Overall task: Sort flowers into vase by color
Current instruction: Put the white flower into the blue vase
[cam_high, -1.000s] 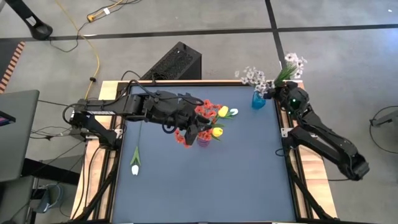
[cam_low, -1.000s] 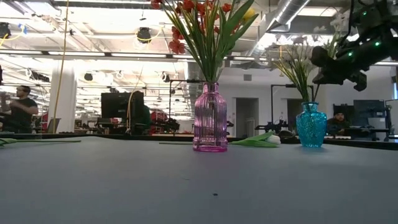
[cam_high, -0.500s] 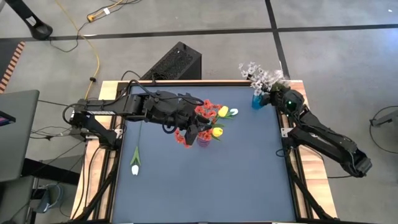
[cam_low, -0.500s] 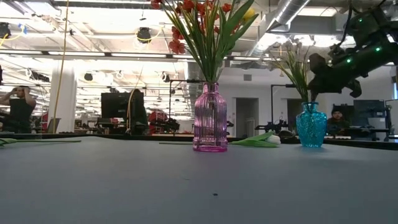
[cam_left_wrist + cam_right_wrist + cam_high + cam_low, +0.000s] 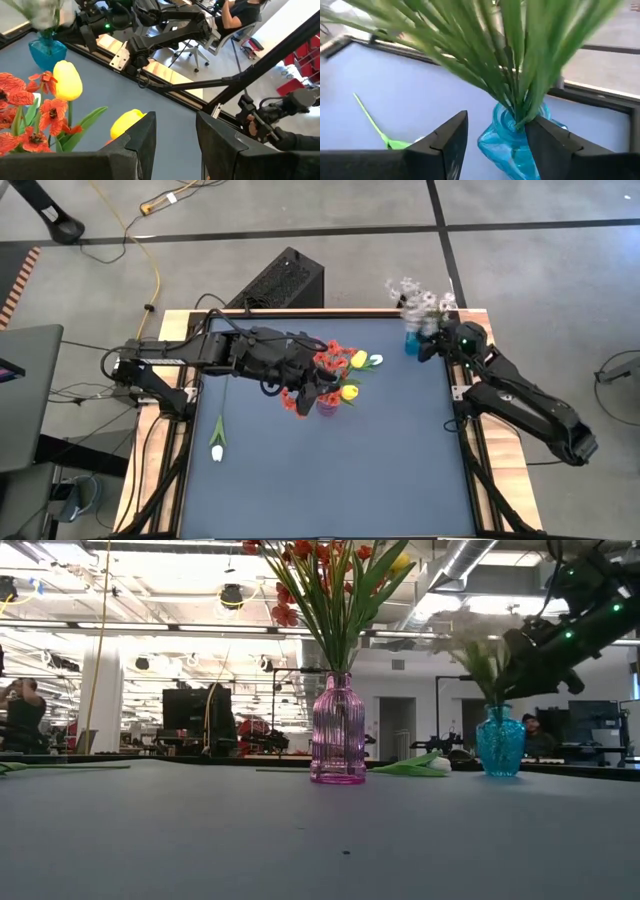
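Observation:
A pink vase (image 5: pixel 338 730) in mid-table holds red blossoms (image 5: pixel 325 360) and yellow tulips (image 5: pixel 67 80). My left gripper (image 5: pixel 175 125) hovers open beside that bunch, with nothing between its fingers. At the far right stands a blue vase (image 5: pixel 512 142) with sprays of tiny white-lilac blossoms (image 5: pixel 420 302). Their green stems (image 5: pixel 520 95) stick into its neck. My right gripper (image 5: pixel 496 117) is open, one finger on either side of those stems just above the neck. One white tulip (image 5: pixel 217 450) lies on the table at the left, another (image 5: pixel 420 766) behind the pink vase.
A black box (image 5: pixel 285 280) stands on the floor beyond the far edge, and a laptop (image 5: pixel 25 395) sits left of the table. Wooden rails (image 5: pixel 480 470) frame the mat. The near half of the blue mat (image 5: pixel 330 480) is bare. People show in the room behind.
My right gripper has moved toward the table's left and down to the blue vase. The white-lilac spray it carried leaned out past the right edge; it has swung in over the vase and now stands in its neck with the others, still swaying.

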### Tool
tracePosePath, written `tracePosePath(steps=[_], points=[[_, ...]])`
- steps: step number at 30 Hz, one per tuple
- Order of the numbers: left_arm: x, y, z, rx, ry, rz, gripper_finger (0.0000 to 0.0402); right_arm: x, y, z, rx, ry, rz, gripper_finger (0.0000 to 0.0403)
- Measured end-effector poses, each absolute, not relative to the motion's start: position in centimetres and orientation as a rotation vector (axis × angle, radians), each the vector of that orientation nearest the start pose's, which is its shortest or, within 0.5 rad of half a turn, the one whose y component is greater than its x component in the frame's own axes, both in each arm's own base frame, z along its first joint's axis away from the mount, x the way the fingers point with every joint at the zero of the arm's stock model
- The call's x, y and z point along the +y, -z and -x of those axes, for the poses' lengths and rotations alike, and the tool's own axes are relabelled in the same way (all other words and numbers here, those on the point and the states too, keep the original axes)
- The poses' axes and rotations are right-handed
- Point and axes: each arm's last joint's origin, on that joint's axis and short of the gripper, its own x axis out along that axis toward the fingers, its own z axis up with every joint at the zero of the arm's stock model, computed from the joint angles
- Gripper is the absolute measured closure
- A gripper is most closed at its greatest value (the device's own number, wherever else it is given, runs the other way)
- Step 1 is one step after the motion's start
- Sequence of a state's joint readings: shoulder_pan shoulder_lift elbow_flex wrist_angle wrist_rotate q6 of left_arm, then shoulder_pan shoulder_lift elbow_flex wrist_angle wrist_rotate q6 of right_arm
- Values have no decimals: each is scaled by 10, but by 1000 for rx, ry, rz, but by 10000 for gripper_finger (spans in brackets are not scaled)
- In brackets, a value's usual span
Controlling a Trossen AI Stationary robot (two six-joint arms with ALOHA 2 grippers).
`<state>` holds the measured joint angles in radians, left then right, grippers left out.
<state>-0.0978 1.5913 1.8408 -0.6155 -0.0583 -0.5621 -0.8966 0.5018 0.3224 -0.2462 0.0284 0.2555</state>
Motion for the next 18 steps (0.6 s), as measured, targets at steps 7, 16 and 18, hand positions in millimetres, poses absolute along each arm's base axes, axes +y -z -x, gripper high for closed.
tracePosePath(steps=[7,16,18], points=[[-31,-451,-337,366,-64,523,275,-95,-232,-73,409,978,-384,183],[-32,-446,-335,419,-77,439,275,-83,-249,-76,400,823,-410,184],[-30,-446,-335,417,-84,414,275,-80,-252,-78,409,788,-413,184]])
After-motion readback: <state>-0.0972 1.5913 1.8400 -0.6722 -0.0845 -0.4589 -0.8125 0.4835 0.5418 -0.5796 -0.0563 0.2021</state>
